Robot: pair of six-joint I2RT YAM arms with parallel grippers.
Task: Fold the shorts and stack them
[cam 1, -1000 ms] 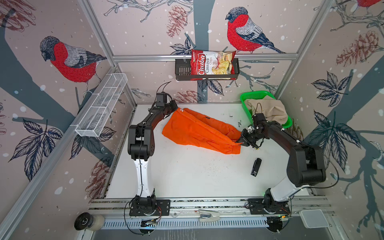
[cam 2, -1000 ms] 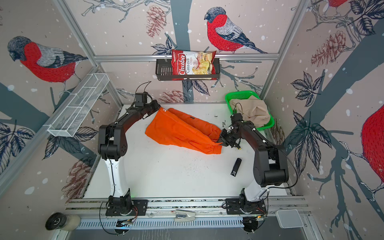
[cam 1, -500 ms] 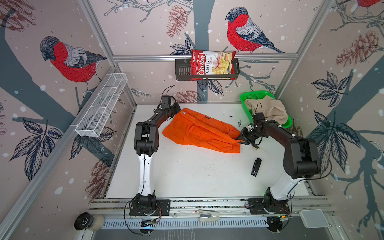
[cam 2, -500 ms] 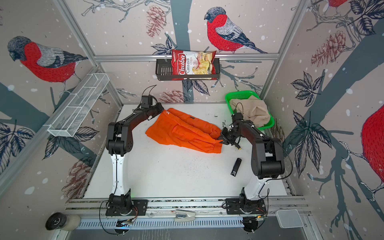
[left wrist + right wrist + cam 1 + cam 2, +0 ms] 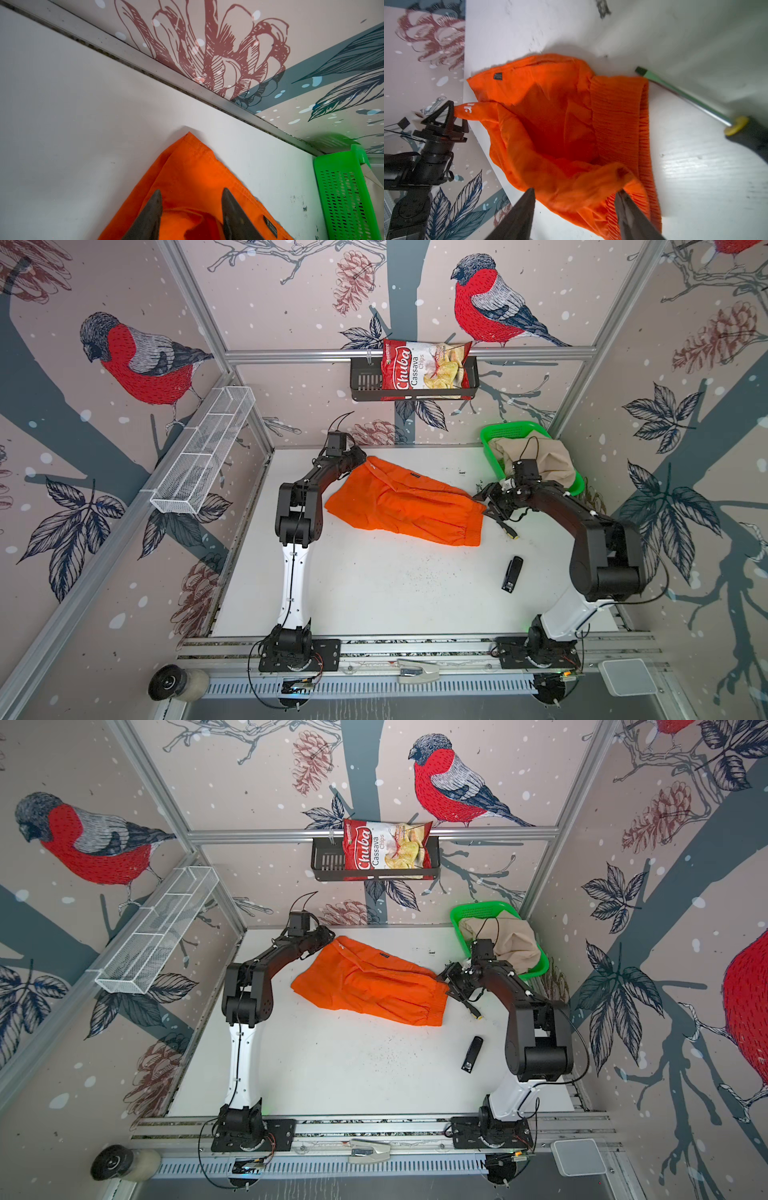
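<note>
Both just let go: left gripper (image 5: 191,193) and right gripper (image 5: 576,192) jaws apart, orange shorts (image 5: 399,506) laid folded, beige shorts (image 5: 540,460) next.

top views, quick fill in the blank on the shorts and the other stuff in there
The bright orange cloth shorts lie on the white table; the plain beige cloth shorts sit in the ____ plastic mesh basket.
The red cassava chips bag stands in the ____ wall rack.
In the left wrist view the left gripper has its jaws ____ over the cloth.
Missing words: green; black; open.
</note>
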